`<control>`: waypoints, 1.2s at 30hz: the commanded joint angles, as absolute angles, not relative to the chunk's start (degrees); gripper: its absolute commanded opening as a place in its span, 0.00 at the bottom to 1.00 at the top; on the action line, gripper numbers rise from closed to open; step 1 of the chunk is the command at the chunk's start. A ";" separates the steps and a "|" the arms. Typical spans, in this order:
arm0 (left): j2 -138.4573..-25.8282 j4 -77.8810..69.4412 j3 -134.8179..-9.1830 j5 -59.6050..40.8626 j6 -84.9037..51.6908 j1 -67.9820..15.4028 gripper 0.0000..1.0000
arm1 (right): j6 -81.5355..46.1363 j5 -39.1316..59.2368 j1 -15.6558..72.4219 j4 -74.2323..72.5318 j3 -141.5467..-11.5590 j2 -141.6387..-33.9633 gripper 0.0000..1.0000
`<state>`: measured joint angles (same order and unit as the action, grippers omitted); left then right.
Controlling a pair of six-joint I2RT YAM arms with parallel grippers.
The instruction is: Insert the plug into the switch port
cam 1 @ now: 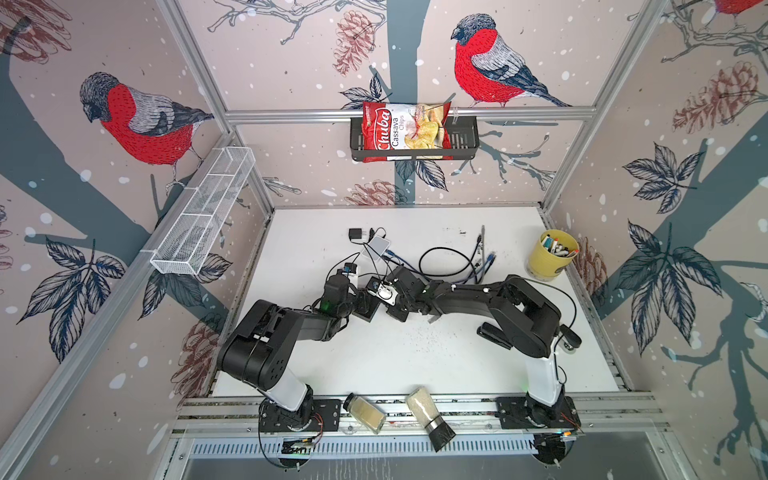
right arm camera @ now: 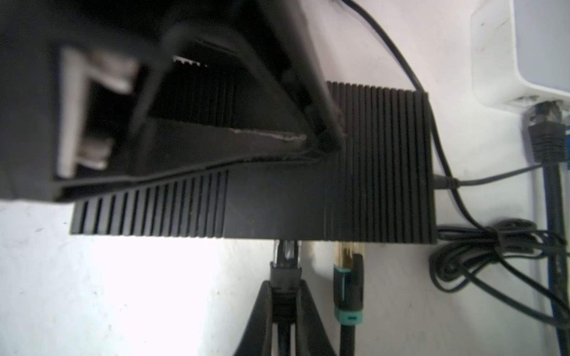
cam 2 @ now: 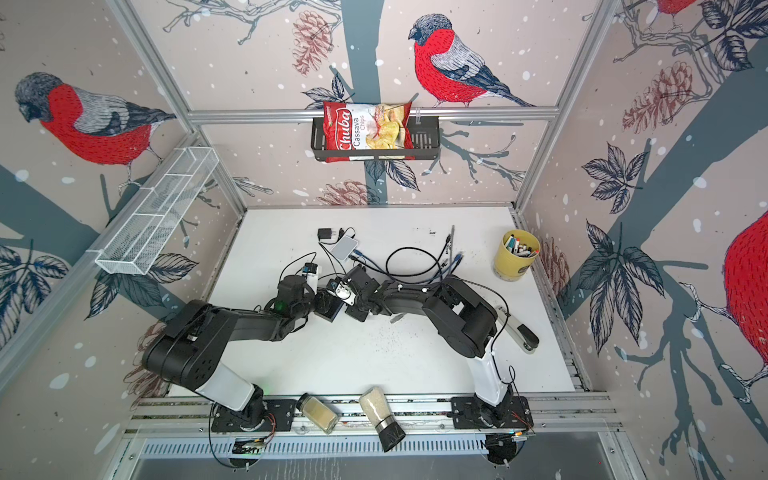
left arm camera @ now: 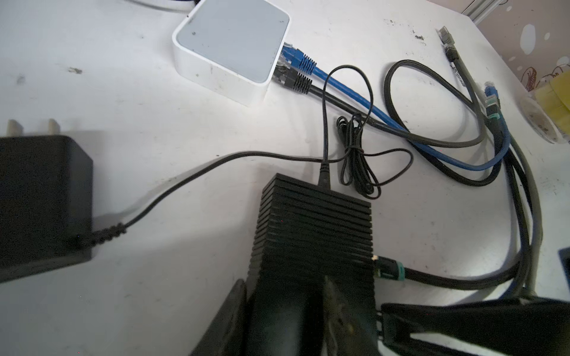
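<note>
The plug (right arm camera: 284,271) is at the port side of the switch (right arm camera: 379,160), just beside the teal plug (right arm camera: 348,296) that sits in a port there. Its clear head touches the switch, and the right fingers (right arm camera: 256,311) are clamped on its black boot. The left fingers (right arm camera: 324,123) seem clamped on the switch, one lying on its ribbed top. I judge the plug light and hard, with a thin latch that can break, and its cable (right arm camera: 284,336) stiff enough to push it sideways. The boot behind the head is the good place to hold. The switch looks light and may slide on the table (right arm camera: 123,292). The port itself is hidden, so I cannot tell how deep the plug is. The left fingers over the switch are blurred, and in both top views the arms (cam 1: 465,295) cover the switch.
</note>
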<state>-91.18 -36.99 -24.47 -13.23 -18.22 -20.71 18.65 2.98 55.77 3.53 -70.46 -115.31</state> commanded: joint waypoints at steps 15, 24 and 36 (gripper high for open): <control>-90.62 -30.51 -27.99 -20.16 -21.68 -22.33 0.42 | 21.15 5.71 55.79 -16.24 -68.10 -116.65 0.05; -90.45 -25.58 -32.49 -17.13 -20.54 -21.10 0.50 | 20.98 2.77 55.23 -12.70 -65.57 -116.77 0.07; -87.65 -23.88 -33.80 -16.64 -21.44 -17.02 0.73 | 20.06 2.10 54.33 -10.37 -63.89 -115.75 0.11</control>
